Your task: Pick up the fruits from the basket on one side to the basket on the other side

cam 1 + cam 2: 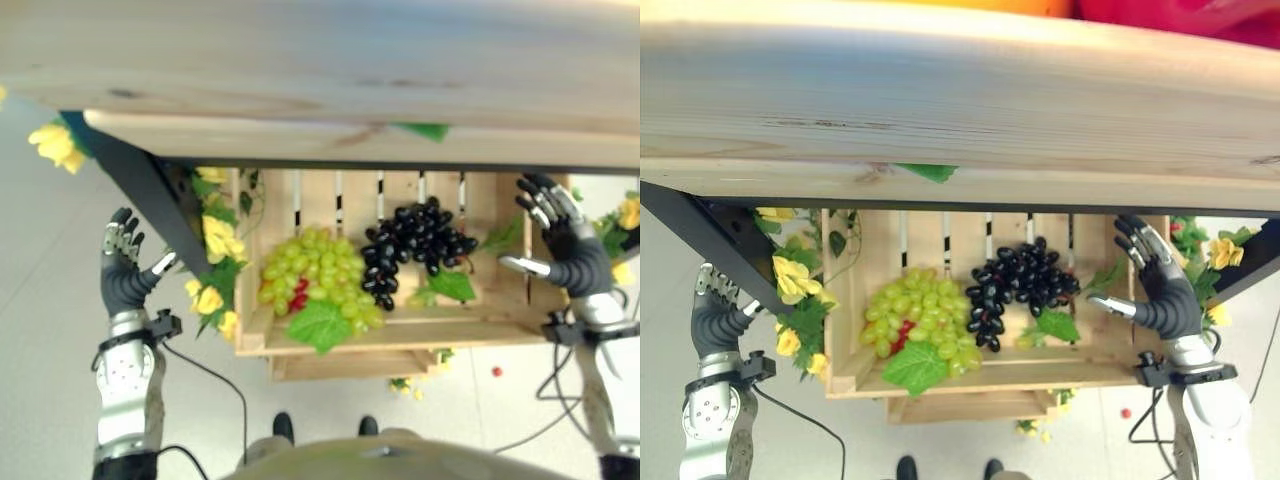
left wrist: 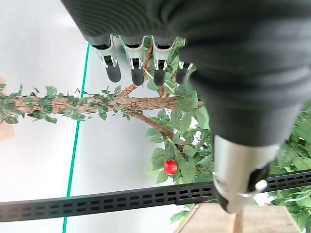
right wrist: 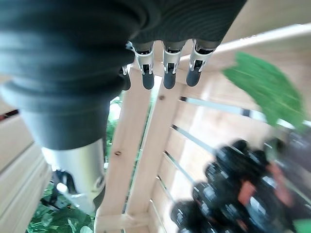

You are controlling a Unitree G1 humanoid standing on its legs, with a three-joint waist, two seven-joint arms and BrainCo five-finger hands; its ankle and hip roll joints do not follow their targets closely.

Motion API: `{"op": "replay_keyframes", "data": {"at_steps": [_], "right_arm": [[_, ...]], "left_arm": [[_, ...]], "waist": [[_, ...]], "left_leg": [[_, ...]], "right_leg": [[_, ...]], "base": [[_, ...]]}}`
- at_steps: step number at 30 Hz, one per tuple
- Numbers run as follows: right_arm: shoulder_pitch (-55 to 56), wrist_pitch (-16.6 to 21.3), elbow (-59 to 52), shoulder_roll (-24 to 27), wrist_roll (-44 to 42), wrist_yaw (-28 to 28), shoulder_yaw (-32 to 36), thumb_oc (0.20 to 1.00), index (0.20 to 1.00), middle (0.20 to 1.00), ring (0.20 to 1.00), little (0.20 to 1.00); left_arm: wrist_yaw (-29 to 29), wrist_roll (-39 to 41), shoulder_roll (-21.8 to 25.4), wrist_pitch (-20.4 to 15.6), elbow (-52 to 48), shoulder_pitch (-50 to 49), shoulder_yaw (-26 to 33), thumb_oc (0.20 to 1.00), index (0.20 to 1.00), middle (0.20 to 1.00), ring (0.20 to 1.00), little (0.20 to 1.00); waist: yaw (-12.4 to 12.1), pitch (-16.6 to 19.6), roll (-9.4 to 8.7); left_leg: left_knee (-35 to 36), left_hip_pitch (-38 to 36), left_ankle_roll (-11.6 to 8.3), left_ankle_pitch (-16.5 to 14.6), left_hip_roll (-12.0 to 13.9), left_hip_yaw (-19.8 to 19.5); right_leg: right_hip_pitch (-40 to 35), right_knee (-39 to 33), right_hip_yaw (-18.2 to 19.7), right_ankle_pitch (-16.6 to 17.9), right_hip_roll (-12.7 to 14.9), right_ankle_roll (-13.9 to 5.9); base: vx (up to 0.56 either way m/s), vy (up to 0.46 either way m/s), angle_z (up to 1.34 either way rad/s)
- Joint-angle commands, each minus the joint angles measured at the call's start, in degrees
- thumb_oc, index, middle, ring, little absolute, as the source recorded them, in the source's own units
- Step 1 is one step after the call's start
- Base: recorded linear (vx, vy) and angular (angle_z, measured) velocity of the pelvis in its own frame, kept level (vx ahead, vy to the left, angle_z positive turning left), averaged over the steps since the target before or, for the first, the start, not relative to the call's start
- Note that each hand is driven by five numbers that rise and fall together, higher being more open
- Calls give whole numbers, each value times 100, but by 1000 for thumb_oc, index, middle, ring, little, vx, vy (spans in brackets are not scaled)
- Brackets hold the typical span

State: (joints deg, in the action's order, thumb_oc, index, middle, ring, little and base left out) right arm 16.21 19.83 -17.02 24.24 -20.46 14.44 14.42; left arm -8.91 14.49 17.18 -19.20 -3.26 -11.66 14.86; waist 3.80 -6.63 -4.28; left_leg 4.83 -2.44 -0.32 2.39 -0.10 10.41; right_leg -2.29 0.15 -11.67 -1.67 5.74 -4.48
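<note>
The slatted pale wooden crate [image 1: 480, 322] that serves as the fruit basket sits low, under a broad pale wooden shelf board [image 1: 320, 90] that spans the top of the head views, so any reach into it probably has to come in from the front or the sides, below that board. That seems to be why both arms are raised flanking it. The right hand [image 1: 560, 235] hovers at the crate's right-hand wall with its fingers spread straight and its thumb pointing inward toward the fruit, holding nothing; its wrist view looks along the crate's corner post [image 3: 138, 160] at the dark grapes. The left hand [image 1: 125, 270] stands well apart from the crate's left side, beyond a slanted black frame strut [image 1: 150, 190] and a garland of yellow artificial flowers with green leaves [image 1: 212, 265], fingers likewise straight and empty. Inside the crate, a bunch of green grapes [image 1: 312, 275] lies on the left half with a little red fruit [image 1: 299, 293] tucked against it and a large green leaf [image 1: 318, 325] in front. A bunch of dark purple-black grapes [image 1: 415, 245] lies touching it on the right half. I judge nothing is picked up yet, the dark bunch being nearer the right hand.
</note>
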Motion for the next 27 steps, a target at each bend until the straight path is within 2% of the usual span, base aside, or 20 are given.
{"op": "replay_keyframes", "data": {"at_steps": [1, 5, 6, 7, 9, 10, 11, 13, 14, 15, 16, 17, 18, 19, 20, 21, 23, 25, 26, 27], "right_arm": [[-345, 345, 95, -54, -137, -363, -163, 1000, 1000, 1000, 1000, 1000], [-461, 376, 266, -115, 62, -609, -312, 1000, 1000, 1000, 1000, 1000], [-593, 405, 388, -170, 218, -783, -456, 1000, 1000, 1000, 1000, 1000], [-605, 406, 391, -173, 225, -790, -458, 1000, 1000, 1000, 1000, 1000], [-629, 446, 466, -174, 284, -841, -577, 1000, 1000, 1000, 1000, 1000], [-572, 457, 423, -101, 552, -851, -572, 1000, 1000, 1000, 1000, 1000], [-571, 455, 419, -102, 558, -855, -571, 1000, 1000, 1000, 1000, 1000], [-553, 443, 479, -89, 702, -907, -558, 1000, 1000, 1000, 1000, 1000], [-562, 451, 493, -86, 732, -923, -560, 1000, 1000, 1000, 1000, 1000], [-595, 440, 522, -41, 751, -949, -598, 1000, 1000, 1000, 1000, 1000], [-590, 434, 527, -36, 706, -925, -629, 1000, 1000, 1000, 1000, 1000], [-590, 436, 530, -37, 702, -923, -627, 1000, 1000, 1000, 1000, 1000], [-694, 417, 540, 43, 810, -967, -734, 1000, 1000, 1000, 1000, 1000], [-708, 420, 550, 47, 816, -974, -738, 1000, 1000, 1000, 1000, 1000], [-766, 427, 537, 107, 771, -962, -764, 1000, 1000, 1000, 1000, 1000], [-767, 428, 538, 109, 770, -961, -764, 1000, 1000, 1000, 1000, 1000], [-723, 456, 492, 188, 714, -906, -655, 1000, 1000, 1000, 1000, 1000], [-736, 484, 508, 221, 711, -930, -623, 1000, 1000, 1000, 1000, 1000], [-738, 509, 533, 265, 729, -1017, -526, 1000, 1000, 1000, 1000, 1000], [-739, 510, 534, 265, 729, -1017, -526, 1000, 1000, 1000, 1000, 1000]], "left_arm": [[-141, -30, 262, -501, -129, 78, 165, 1000, 1000, 1000, 1000, 1000], [-185, -73, 285, -575, -147, 135, 75, 1000, 1000, 1000, 1000, 1000], [-262, -119, 372, -608, -101, 214, 62, 1000, 1000, 1000, 1000, 1000], [-265, -122, 374, -610, -98, 225, 65, 1000, 1000, 1000, 1000, 1000], [-299, -119, 443, -648, -73, 315, 37, 1000, 1000, 1000, 1000, 1000], [-259, -115, 475, -676, -111, 348, -2, 1000, 1000, 1000, 1000, 1000], [-258, -114, 474, -675, -113, 349, -1, 1000, 1000, 1000, 1000, 1000], [-238, -81, 474, -696, -106, 364, -67, 1000, 1000, 1000, 1000, 1000], [-223, -70, 472, -699, -85, 377, -88, 1000, 1000, 1000, 1000, 1000], [-245, -25, 479, -723, 14, 462, -147, 1000, 1000, 1000, 1000, 1000], [-244, -5, 484, -722, 45, 481, -163, 1000, 1000, 1000, 1000, 1000], [-243, -3, 486, -723, 47, 482, -165, 1000, 1000, 1000, 1000, 1000], [-285, -1, 451, -723, 59, 461, -144, 1000, 1000, 1000, 1000, 1000], [-288, -5, 447, -721, 56, 465, -142, 1000, 1000, 1000, 1000, 1000], [-267, 13, 400, -708, 46, 451, -140, 1000, 1000, 1000, 1000, 1000], [-267, 13, 398, -708, 46, 451, -140, 1000, 1000, 1000, 1000, 1000], [-149, 34, 308, -707, 67, 415, -289, 1000, 1000, 1000, 1000, 1000], [-137, 53, 269, -708, 105, 426, -340, 1000, 1000, 1000, 1000, 1000], [-86, 87, 247, -681, 189, 452, -421, 1000, 1000, 1000, 1000, 1000], [-86, 87, 247, -682, 191, 453, -421, 1000, 1000, 1000, 1000, 1000]], "waist": [[41, -207, 21], [-16, -312, 75], [-101, -441, 148], [-105, -442, 138], [-168, -426, 204], [-191, -379, 213], [-196, -371, 220], [-285, -256, 143], [-333, -184, 115], [-457, -113, 21], [-498, -101, 8], [-493, -96, 6], [-643, -152, 21], [-636, -156, 30], [-755, -316, 94], [-752, -314, 101], [-765, -516, 155], [-726, -551, 220], [-629, -587, 214], [-626, -591, 215]], "left_leg": [[-219, -33, 177, -674, -249, 127], [-198, -18, 243, -629, -266, 187], [-244, 57, 281, -541, -188, 215], [-252, 82, 282, -522, -192, 223], [-356, 223, 304, -465, -119, 199], [-444, 337, 348, -438, -126, 97], [-453, 363, 347, -422, -116, 102], [-559, 576, 326, -342, -161, -55], [-594, 711, 295, -298, -154, -55], [-733, 1088, 182, -101, -137, -187], [-803, 1239, 135, -28, -77, -211], [-821, 1251, 128, -36, -75, -217], [-949, 1473, 32, 91, 148, -224], [-964, 1483, 21, 87, 160, -232], [-1009, 1706, -178, 472, 461, -345], [-1009, 1710, -180, 475, 466, -351], [-790, 1827, -450, 837, 643, -617], [-600, 1837, -527, 935, 718, -652], [-466, 1810, -531, 889, 811, -334], [-467, 1808, -531, 889, 810, -338]], "right_leg": [[493, 593, 224, -5, 26, -374], [782, 1055, 247, 65, 125, -457], [941, 1910, 119, -83, 170, -529], [979, 1940, 127, -77, 178, -521], [848, 2534, 95, -315, 189, -466], [695, 3365, 255, -414, 221, -440], [724, 3373, 257, -396, 213, -430], [480, 3563, 611, -313, 192, -416], [315, 3184, 667, -267, 192, -392], [-114, 2473, 930, -591, 63, -322], [-233, 2200, 968, -854, -7, -247], [-242, 2179, 959, -853, -9, -240], [-311, 1782, 732, -1277, -85, -132], [-317, 1767, 726, -1271, -99, -121], [-270, 1569, 628, -1454, -373, 13], [-268, 1566, 624, -1449, -380, 16], [-343, 1192, 455, -1450, -629, 156], [-379, 992, 364, -1323, -737, 186], [-381, 833, 190, -1186, -766, 213], [-388, 826, 186, -1184, -767, 213]], "base": [[-94, 79, -17], [-179, 111, -24], [-176, 43, -16], [-229, 46, -15], [-153, -33, -13], [-145, -61, 10], [-146, -103, 47], [-121, -172, 45], [-239, -326, 29], [-270, -329, 30], [-220, -275, 31], [-289, -306, 20], [-212, -223, 11], [-470, -466, -3], [-257, -254, -17], [-371, -390, 3], [-368, -377, 36], [-290, -241, 73], [-153, -111, 59], [-360, -210, 71]]}}
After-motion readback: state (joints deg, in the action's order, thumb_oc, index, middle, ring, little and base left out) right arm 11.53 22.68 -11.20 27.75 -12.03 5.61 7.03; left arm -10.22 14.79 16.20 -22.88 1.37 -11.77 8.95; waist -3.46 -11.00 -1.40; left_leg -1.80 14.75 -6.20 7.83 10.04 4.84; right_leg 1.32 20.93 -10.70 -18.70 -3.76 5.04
